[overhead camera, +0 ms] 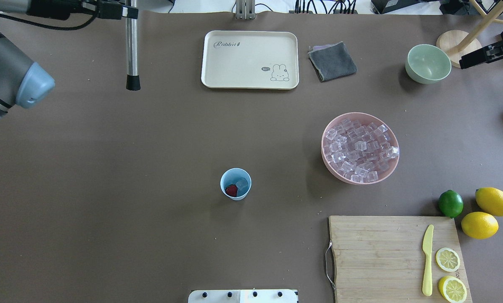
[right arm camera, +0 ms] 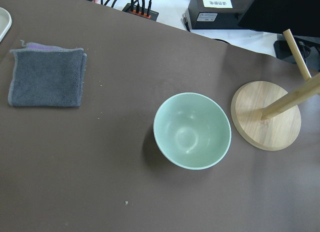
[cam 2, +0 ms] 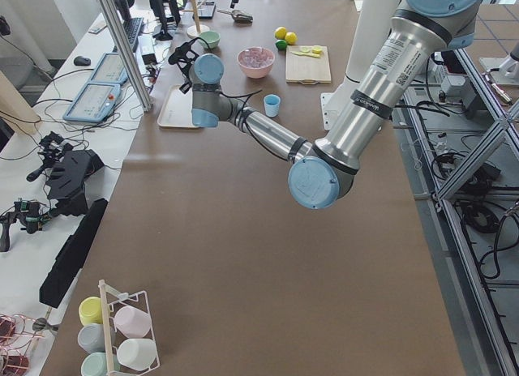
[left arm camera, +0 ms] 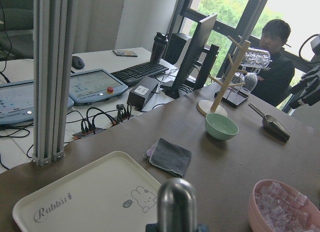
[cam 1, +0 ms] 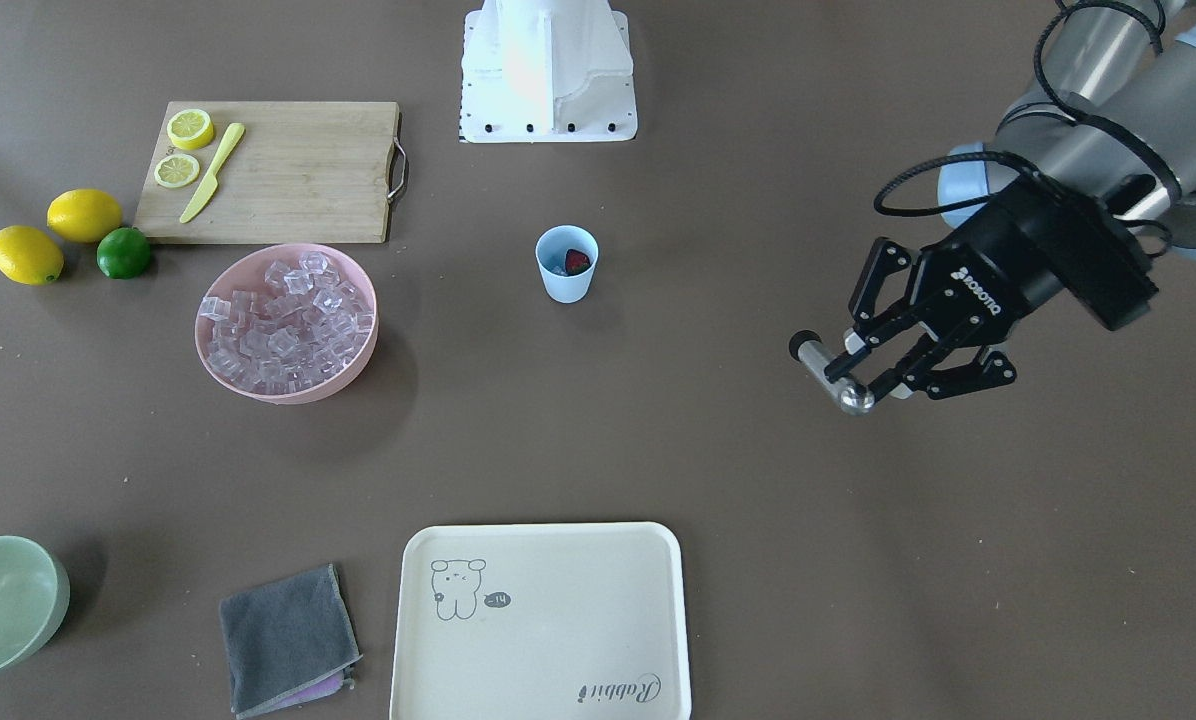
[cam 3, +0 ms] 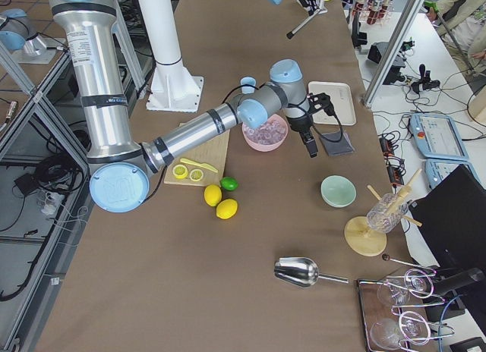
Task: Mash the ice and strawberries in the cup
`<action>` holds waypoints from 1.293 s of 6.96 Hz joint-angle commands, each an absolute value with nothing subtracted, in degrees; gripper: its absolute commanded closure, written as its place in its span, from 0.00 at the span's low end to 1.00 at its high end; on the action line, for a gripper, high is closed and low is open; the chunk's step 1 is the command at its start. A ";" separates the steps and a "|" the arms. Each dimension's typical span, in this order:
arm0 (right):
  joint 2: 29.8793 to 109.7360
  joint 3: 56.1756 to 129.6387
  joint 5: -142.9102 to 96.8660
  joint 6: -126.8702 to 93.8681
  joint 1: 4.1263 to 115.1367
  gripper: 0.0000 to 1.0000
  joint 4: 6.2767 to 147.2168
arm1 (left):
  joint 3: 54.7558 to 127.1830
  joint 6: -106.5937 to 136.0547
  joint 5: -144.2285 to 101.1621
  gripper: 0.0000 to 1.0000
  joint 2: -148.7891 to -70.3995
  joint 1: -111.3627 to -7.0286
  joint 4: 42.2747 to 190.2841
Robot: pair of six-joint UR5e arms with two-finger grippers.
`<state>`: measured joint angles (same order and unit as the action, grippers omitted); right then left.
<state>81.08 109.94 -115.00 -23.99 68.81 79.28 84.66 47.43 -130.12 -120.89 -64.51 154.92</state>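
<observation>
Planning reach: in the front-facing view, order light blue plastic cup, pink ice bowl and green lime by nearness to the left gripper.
From the left gripper:
1. Light blue plastic cup, centre.
2. Pink ice bowl, beyond it.
3. Green lime, farthest across.

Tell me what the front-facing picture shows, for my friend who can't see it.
The left arm's claw, on the picture's right, grips a short metal masher. Mid-table stands a blue cup holding a strawberry and ice; a pink bowl sits further left.
</observation>
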 commanded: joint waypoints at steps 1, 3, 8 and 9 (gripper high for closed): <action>81.12 109.95 -114.96 -23.99 68.29 0.00 79.28 | 80.44 47.20 -142.05 1.00 -121.02 -73.17 147.17; 81.12 109.95 -114.79 -23.91 67.51 0.00 79.28 | 74.31 47.20 -152.27 1.00 -120.76 -79.77 145.64; 80.69 109.60 -114.70 -23.91 65.66 0.00 79.28 | 68.21 30.83 -163.19 1.00 -115.15 -92.00 126.88; 80.77 109.60 -114.61 -23.91 65.65 0.00 79.28 | 67.94 22.41 -163.13 1.00 -113.48 -92.54 121.34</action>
